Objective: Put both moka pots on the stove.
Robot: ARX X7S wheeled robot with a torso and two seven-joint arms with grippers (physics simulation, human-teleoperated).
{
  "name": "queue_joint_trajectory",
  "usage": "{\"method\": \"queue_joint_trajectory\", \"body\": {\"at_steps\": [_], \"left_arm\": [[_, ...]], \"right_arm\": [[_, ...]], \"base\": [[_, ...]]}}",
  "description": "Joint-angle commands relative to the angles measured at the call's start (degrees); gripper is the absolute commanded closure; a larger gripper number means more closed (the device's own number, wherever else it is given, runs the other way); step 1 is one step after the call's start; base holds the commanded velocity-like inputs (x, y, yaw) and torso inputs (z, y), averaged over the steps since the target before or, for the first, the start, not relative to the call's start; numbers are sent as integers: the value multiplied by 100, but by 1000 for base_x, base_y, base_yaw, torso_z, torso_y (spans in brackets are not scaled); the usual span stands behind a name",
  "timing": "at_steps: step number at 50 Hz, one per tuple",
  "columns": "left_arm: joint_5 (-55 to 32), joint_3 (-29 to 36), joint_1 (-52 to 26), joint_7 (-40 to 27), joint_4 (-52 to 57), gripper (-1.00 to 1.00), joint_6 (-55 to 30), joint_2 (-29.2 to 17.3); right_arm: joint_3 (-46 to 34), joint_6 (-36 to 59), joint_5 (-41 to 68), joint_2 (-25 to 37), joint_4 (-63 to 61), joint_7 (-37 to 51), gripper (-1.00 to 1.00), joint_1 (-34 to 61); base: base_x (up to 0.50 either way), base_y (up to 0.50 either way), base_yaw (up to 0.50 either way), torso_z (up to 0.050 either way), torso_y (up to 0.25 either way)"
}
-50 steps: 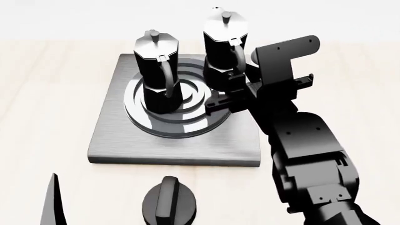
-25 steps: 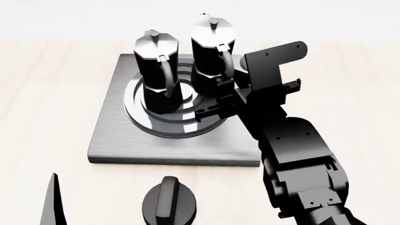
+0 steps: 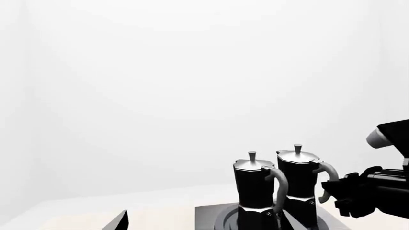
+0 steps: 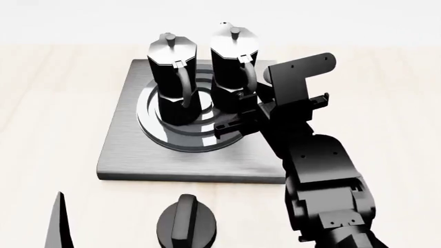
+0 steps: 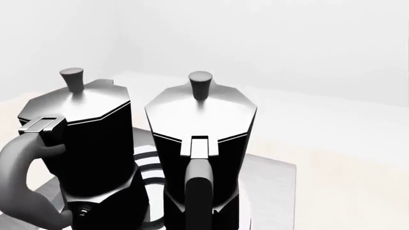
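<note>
— Has the right end effector (image 4: 241, 111) let go yet?

— No, it looks closed on the curved handle of the second moka pot (image 4: 233, 67). The pot has travelled along with the arm this past second, so I take it as gripped, though the fingers themselves are mostly hidden behind the pot's body.

— And where has that pot got to?

— A moment ago it hung over the stove's outer edge. Now it has come inward, over the ring burner of the stove (image 4: 124, 150). It stands upright directly ahead of the end effector, handle toward it.

— The other one?

— The first moka pot (image 4: 172, 77) has not budged. It sits on the burner just past the held pot, on the side away from the end effector, and the two are nearly shoulder to shoulder (from the right wrist camera I see only a thin gap between them).

— So the job is almost finished?

— I think so. Whether the held pot's base already rests on the plate I cannot tell. If it does, only the release and a careful retreat remain, without nudging the neighbour.

— The left arm (image 4: 59, 222)?

— A dark sliver, well back toward the robot. Whether its end effector is open or closed I cannot tell. The round knob (image 4: 186, 225) lies on the tabletop (image 4: 48, 103), behind the working end effector, untouched.
</note>
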Motion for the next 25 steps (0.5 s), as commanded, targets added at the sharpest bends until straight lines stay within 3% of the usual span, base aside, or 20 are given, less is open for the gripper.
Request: {"method": "queue_joint_trajectory", "body": {"at_steps": [1, 8, 9, 20, 25], "left_arm": [[12, 11, 22, -19, 8, -100, 12, -12], [10, 22, 7, -18, -2, -100, 19, -10], [3, 18, -2, -18, -3, -100, 12, -11], [35, 53, 10, -33, 7, -100, 20, -13], [33, 58, 9, -38, -2, -100, 24, -12]], "right_arm": [[75, -116, -93, -118, 141, -93, 100, 13], [83, -54, -82, -115, 113, -91, 100, -2], [77, -45, -93, -103, 66, -36, -100, -7], [117, -43, -59, -25, -76, -46, -100, -81], [179, 411, 182, 642, -1932, 580, -100, -603]], "base": [[0, 0, 0, 0, 0], [0, 0, 1, 0, 0], [0, 0, 0, 0, 0], [0, 0, 0, 0, 0], [0, 0, 0, 0, 0]]}}
